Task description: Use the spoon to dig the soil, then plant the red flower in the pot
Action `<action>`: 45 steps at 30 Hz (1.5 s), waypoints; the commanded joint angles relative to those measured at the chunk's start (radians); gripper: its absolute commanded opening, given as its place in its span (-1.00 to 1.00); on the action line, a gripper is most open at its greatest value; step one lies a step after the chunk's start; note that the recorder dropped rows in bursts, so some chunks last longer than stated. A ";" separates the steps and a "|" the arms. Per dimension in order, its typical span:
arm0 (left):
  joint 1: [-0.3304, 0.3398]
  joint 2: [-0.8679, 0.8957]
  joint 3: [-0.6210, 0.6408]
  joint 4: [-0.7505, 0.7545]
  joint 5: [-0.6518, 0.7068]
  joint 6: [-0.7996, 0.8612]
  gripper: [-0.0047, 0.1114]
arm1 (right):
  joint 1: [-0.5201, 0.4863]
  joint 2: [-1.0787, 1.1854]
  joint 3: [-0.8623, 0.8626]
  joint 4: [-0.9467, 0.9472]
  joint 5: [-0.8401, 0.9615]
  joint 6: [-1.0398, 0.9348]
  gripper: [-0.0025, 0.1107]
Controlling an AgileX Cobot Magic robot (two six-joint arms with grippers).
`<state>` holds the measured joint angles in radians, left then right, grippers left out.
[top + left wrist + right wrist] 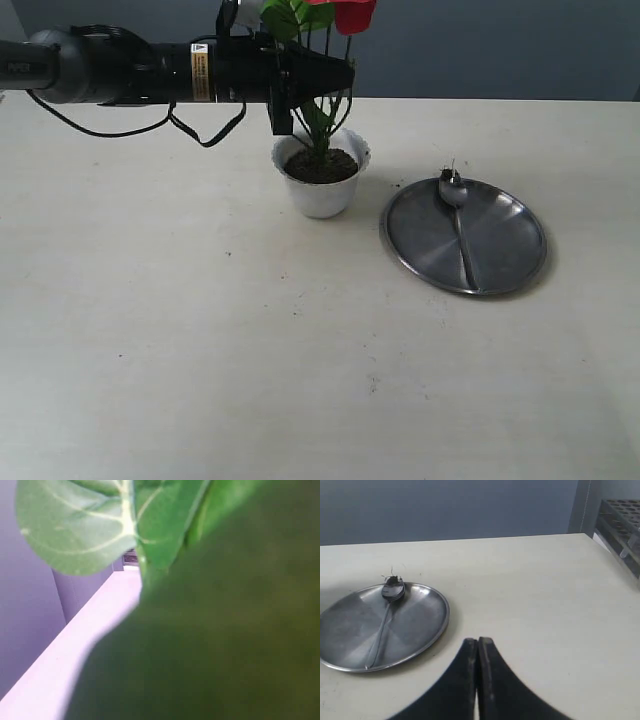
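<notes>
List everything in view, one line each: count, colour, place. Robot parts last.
table: one, cream, under everything
pot: one, white, on the table beside the plate
soil: one fill, dark brown, in the pot; a crumb on the spoon's tip
red flower: one, red bloom and green leaves, stems standing in the soil
plate: one, steel grey, on the table
spoon: one, shiny steel, lying on the plate
rack: one, dark, at the table's edge
left gripper: one, black, shut, apparently on the flower's stems above the pot
right gripper: one, black, shut, empty, over the table near the plate
</notes>
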<state>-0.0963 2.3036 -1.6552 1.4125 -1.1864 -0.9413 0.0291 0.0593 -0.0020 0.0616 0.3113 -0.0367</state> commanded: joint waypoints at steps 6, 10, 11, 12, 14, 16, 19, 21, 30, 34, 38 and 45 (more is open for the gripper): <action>0.006 0.092 0.010 0.068 0.043 -0.016 -0.91 | -0.006 -0.003 0.002 0.000 -0.007 -0.006 -0.97; 0.006 0.105 0.010 0.064 0.033 -0.016 -0.91 | -0.006 -0.003 0.002 0.000 -0.007 -0.006 -0.97; 0.006 0.104 0.010 0.064 0.033 -0.013 -0.91 | -0.006 -0.003 0.002 0.000 -0.007 -0.006 -0.97; 0.004 0.104 0.010 0.064 0.033 -0.013 -0.91 | -0.006 -0.003 0.002 0.000 -0.007 -0.006 -0.97; 0.002 0.104 0.010 0.064 0.033 -0.011 -0.91 | -0.006 -0.003 0.002 0.000 -0.007 -0.006 -0.97; 0.002 0.104 0.010 0.066 0.033 -0.008 -0.91 | -0.006 -0.003 0.002 0.000 -0.007 -0.006 -0.97; 0.000 0.104 0.010 0.069 0.033 -0.006 -0.91 | -0.006 -0.003 0.002 0.000 -0.007 -0.006 -0.97; -0.006 0.104 0.010 0.069 0.033 0.000 -0.91 | -0.006 -0.003 0.002 0.000 -0.007 -0.006 -0.97; -0.016 0.122 0.010 0.069 0.051 0.007 -0.91 | -0.006 -0.003 0.002 0.000 -0.007 -0.006 -0.97; -0.016 0.128 0.010 0.069 0.053 0.007 -0.91 | -0.006 -0.003 0.002 0.000 -0.007 -0.006 -0.97; -0.016 0.144 0.010 0.069 0.065 0.008 -0.91 | -0.006 -0.003 0.002 0.000 -0.007 -0.006 -0.97; -0.016 0.157 0.010 0.069 0.065 0.019 -0.91 | -0.006 -0.003 0.002 0.000 -0.007 -0.006 -0.97</action>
<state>-0.1055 2.4054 -1.6699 1.3274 -1.2539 -0.9149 0.0291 0.0593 -0.0020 0.0616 0.3113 -0.0367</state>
